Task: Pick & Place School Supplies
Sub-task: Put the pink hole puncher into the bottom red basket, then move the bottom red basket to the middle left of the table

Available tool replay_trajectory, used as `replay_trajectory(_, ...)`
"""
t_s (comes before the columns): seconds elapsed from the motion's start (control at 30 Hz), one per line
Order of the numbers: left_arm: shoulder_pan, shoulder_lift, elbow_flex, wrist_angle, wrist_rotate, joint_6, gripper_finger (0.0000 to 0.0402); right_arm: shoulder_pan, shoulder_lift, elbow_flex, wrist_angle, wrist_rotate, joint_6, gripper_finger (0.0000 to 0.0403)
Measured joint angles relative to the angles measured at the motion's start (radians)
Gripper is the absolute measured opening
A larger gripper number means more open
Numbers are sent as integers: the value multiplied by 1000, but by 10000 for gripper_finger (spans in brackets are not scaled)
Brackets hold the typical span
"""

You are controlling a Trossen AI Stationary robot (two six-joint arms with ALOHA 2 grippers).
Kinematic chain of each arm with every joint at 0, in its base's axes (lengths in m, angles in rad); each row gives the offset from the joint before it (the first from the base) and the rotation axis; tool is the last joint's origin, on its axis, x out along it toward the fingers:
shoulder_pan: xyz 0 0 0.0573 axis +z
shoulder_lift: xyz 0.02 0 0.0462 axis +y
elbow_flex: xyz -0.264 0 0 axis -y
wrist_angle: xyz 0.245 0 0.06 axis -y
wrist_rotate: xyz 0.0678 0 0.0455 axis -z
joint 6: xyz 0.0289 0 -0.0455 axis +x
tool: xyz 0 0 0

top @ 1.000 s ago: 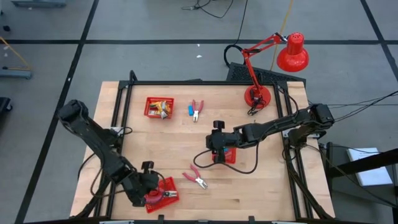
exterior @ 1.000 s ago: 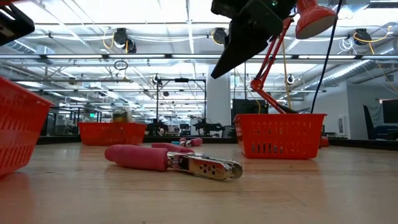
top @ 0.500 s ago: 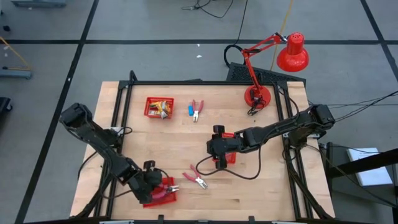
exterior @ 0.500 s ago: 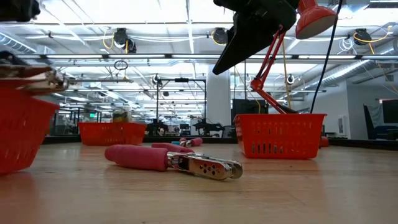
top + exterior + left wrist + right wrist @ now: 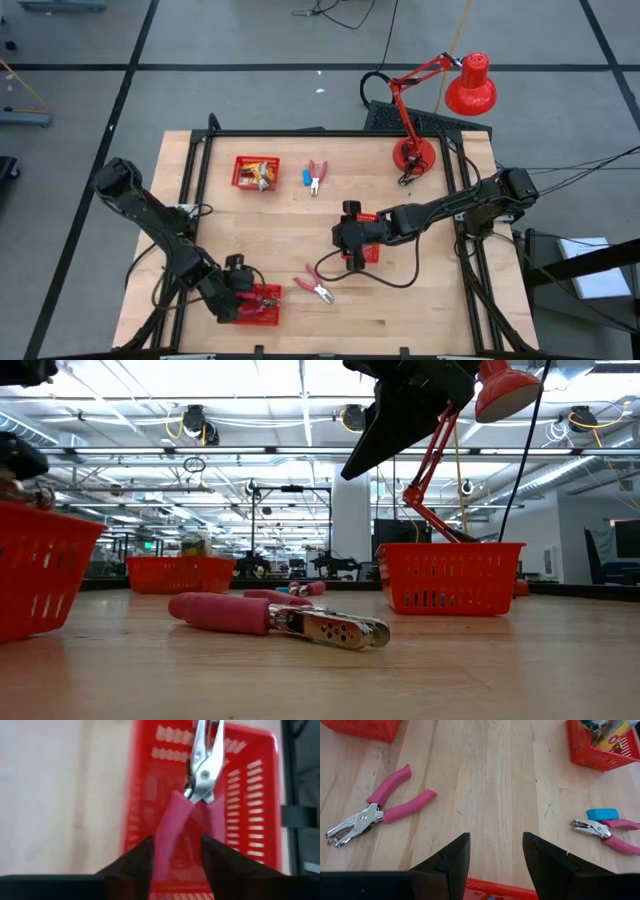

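Note:
My left gripper (image 5: 177, 841) (image 5: 238, 293) is opening around a pink-handled tool (image 5: 200, 775) with a silver head, over the red basket (image 5: 250, 785) (image 5: 266, 312) near the table's near-left corner. My right gripper (image 5: 492, 852) (image 5: 348, 244) is open and hovers over mid-table beside another red basket (image 5: 370, 252). A second pink-handled tool (image 5: 375, 812) (image 5: 316, 289) (image 5: 270, 618) lies flat on the wood. A third (image 5: 607, 832) (image 5: 317, 177) lies farther off beside a light-blue block (image 5: 602, 814). Yellow and silver pieces sit in the far basket (image 5: 256, 172). My left gripper no longer pinches the pink handles (image 5: 172, 827) of the tool between its two fingers (image 5: 142, 857). The handles run along the fingers, and the silver head (image 5: 202, 770) points away from the gripper. The tool lies loose in the red basket; whether it touches the basket floor, I cannot tell.
A red desk lamp (image 5: 415, 155) stands at the table's far right. The far basket (image 5: 605, 745) sits toward the far left. A black frame borders the table (image 5: 300, 220). Cables trail from the right arm near the middle basket (image 5: 450, 575).
My right gripper has moved a little toward the near edge and stayed open. My left gripper, opening around the pink tool, has shifted slightly over the near-left basket; the tool's silver head stuck out past the basket's rim half a second ago and has drawn back over it.

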Motion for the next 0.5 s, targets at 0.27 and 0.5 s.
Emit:
replay_trajectory(0.27,11,-98,-1,-148,-109,-10,221,0,0,0,1,2,3,171)
replay_trajectory(0.5,38,-98,-1,-35,-44,72,182,0,0,0,0,11,3,171)
